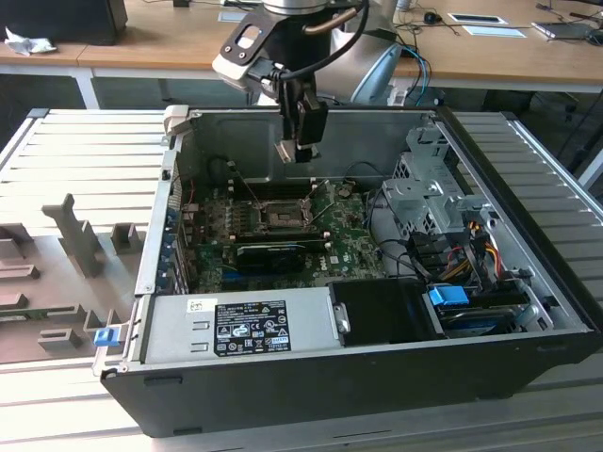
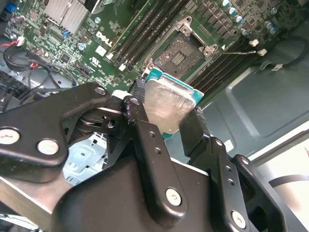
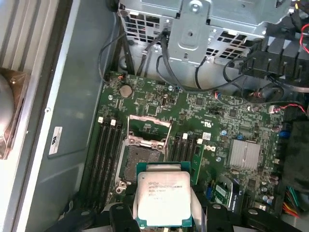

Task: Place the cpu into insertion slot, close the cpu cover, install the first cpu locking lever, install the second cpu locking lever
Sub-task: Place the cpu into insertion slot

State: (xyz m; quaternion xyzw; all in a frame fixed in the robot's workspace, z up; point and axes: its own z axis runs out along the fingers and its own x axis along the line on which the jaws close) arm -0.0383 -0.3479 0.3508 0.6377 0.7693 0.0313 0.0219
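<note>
Starting at the exterior view's left, the computer case lies open on the slatted table, with the motherboard on its floor. Near the board's middle, the insertion slot is bare. In the first wrist view the cpu cover stands raised along the slot's edge nearer the drive cage, clear of the opening. Just right of the slot and above it, toward the case's far wall, the gripper is clamped on the cpu. In the second wrist view its fingers press two opposite edges of the chip. The cpu hangs apart from the board, touching nothing else.

I judge the step in hand to be seating the chip. To do it well, I would:

- Square the chip's edges to the slot's edges before descending.
- Keep it level, so that no corner meets the contacts first.
- Lower it straight, without sliding it sideways across the slot.

How far the cpu sits off the slot's centre I cannot tell, since height and offset blur together in these views. I would therefore confirm alignment in both wrist views. At the exterior view's right, loose cables lie at the board's edge beside the drive cage, and I would keep the arm away from them.
</note>
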